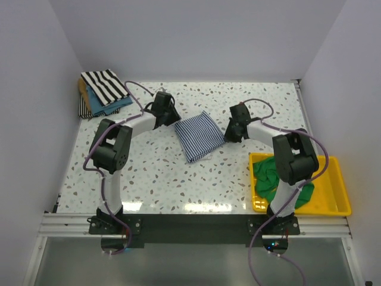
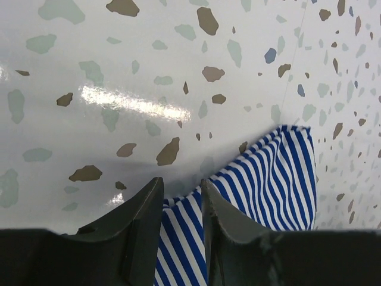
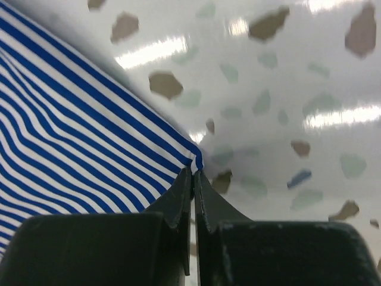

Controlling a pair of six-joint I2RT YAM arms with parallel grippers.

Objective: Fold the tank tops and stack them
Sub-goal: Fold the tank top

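The blue-and-white striped tank top [image 1: 199,136] lies folded into a small rectangle at the table's middle. My left gripper [image 1: 173,120] is at its far left corner; in the left wrist view the jaws [image 2: 181,187] stand apart with the cloth's edge [image 2: 268,173] between and under them. My right gripper [image 1: 228,136] is at the right corner; in the right wrist view it [image 3: 193,173] is shut on the tip of the striped cloth [image 3: 71,131]. A bright green tank top [image 1: 268,174] lies crumpled in the yellow tray [image 1: 333,162].
A stack of folded tops, with the black-and-white striped one [image 1: 104,85] on top of teal and tan ones, lies at the back left corner. The yellow tray sits at the front right beside the right arm. Walls enclose the speckled table [image 1: 161,173].
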